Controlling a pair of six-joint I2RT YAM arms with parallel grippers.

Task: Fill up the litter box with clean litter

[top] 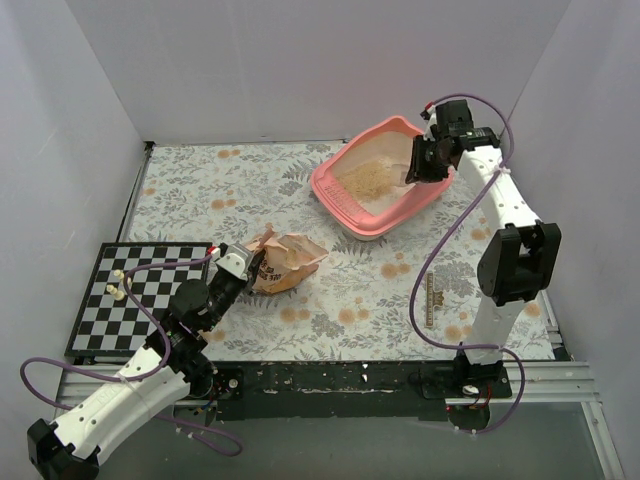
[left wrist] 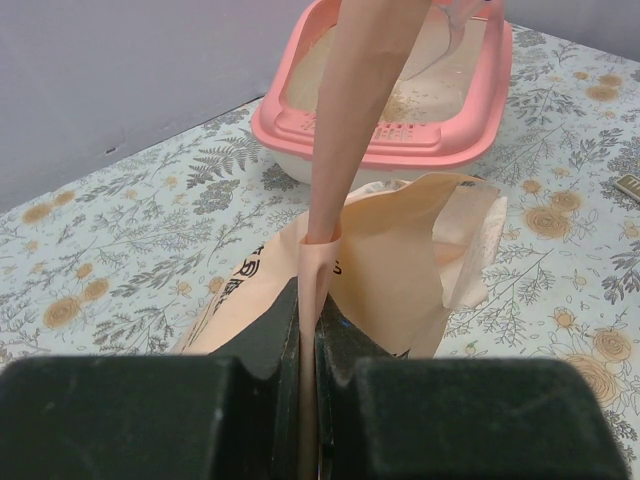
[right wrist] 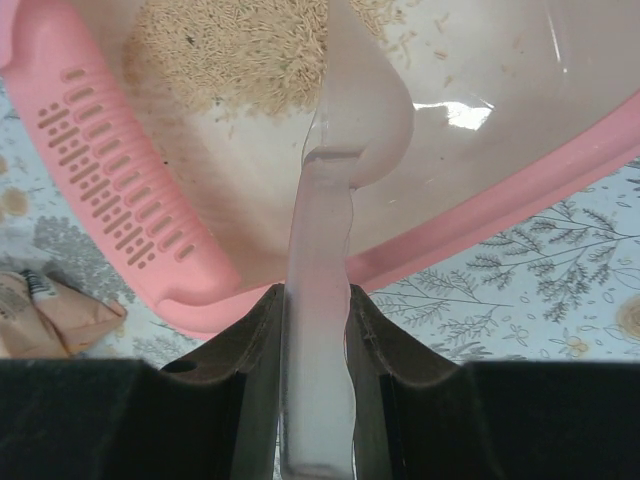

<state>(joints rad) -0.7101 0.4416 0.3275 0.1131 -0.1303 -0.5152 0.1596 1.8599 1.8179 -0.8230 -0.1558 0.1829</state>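
Note:
The pink litter box (top: 340,196) stands at the back right of the table, cream-white inside, with a pile of tan clean litter (top: 366,178) in it. It also shows in the left wrist view (left wrist: 300,124) and the right wrist view (right wrist: 110,190), where the litter (right wrist: 230,50) lies at the top. My right gripper (top: 424,160) is shut on the handle of a clear plastic scoop (right wrist: 322,330) held over the box. My left gripper (top: 246,268) is shut on an edge of the orange-peach printed bag (left wrist: 400,270), which lies on the table (top: 290,258).
A black-and-white checkerboard (top: 135,300) with a few pale pieces lies at the front left. A small dark strip (top: 431,298) lies on the floral cloth at the right. White walls close in the back and both sides.

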